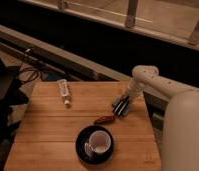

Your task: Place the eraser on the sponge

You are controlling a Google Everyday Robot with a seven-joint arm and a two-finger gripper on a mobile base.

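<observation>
The tool point(122, 106) is seen low over the desk point(48, 130), close to its 3 o'clock edge, at the end of the white arm point(143, 80) that reaches in from the right. It is not clenched, but whether it is grasping something cannot be told. A pale bluish piece point(116, 102) is seen right against the tool at its 10 o'clock side. It cannot be settled whether this is the eraser, the sponge, or part of the tool itself. A reddish-brown piece point(104, 120) lies flat on the desk just beside the tool, at about 8 o'clock from it. Its long axis runs roughly from 9 to 3 o'clock, with the nearer end turned towards the tool. If this piece is one of the two task things, which is a judgement only, the coming move is decided by that short offset towards 8 o'clock and by a grip taken across the 9-to-3 axis. No eraser is seen lying on a sponge. Further out at 7 o'clock a white cup point(99, 142) stands on a dark plate point(82, 150), near enough to be brushed by a low sweep. A bottle point(63, 92) lies well apart, between 9 and 10 o'clock.
</observation>
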